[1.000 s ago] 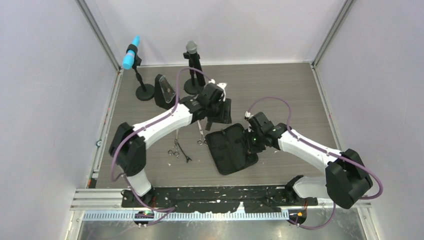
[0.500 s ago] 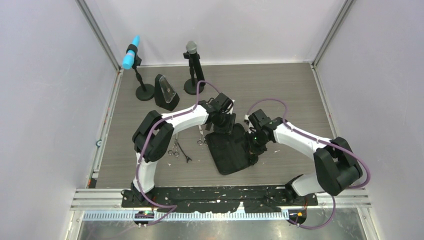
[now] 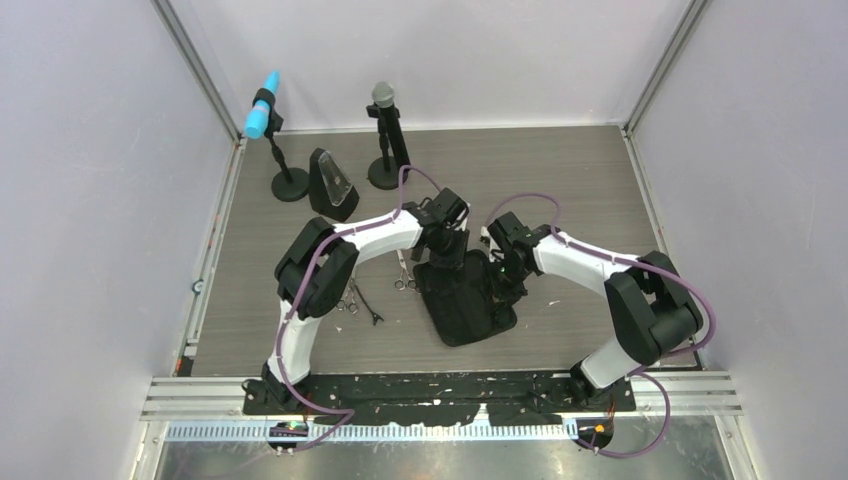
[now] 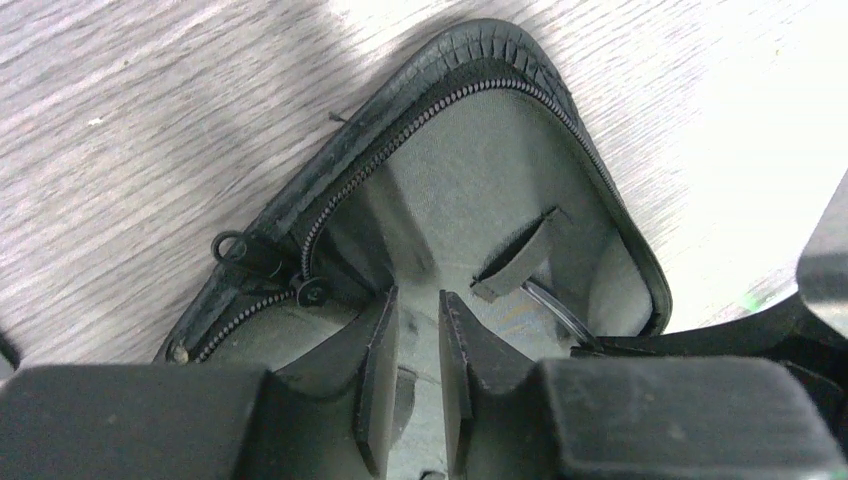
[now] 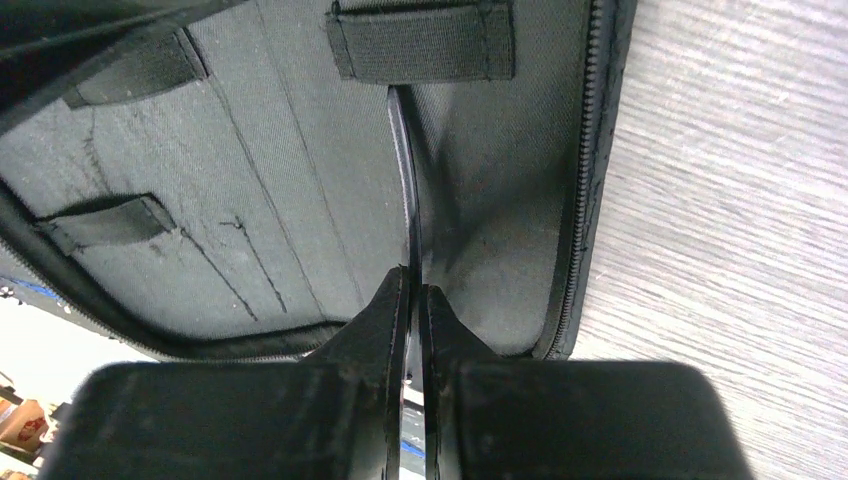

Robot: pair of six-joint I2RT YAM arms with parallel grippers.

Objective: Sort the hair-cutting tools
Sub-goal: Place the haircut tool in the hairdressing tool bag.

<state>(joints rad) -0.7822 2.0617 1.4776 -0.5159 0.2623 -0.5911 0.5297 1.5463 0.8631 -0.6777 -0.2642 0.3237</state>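
The black zippered pouch [image 3: 470,320] lies open mid-table. My left gripper [image 3: 446,262] sits on its far half; in the left wrist view the gripper [image 4: 418,300] is open a narrow gap over the grey lining [image 4: 470,150], holding nothing. My right gripper [image 3: 506,282] is at the pouch's right side, where it [image 5: 412,275] is shut on a thin black strip [image 5: 405,200], comb or hair clip, I cannot tell. The strip's tip lies under an elastic strap [image 5: 420,45]. Two silver scissors [image 3: 403,275] [image 3: 348,297] and a black clip [image 3: 372,312] lie left of the pouch.
A blue-headed microphone [image 3: 262,117] and a grey-headed microphone [image 3: 383,97] stand on round bases at the back left. A black wedge-shaped holder [image 3: 333,187] stands between them. Grey walls close in on three sides.
My left gripper moved down from beyond the pouch onto its far half. My right gripper stayed at the pouch's right side. The scissors and clip stayed put.
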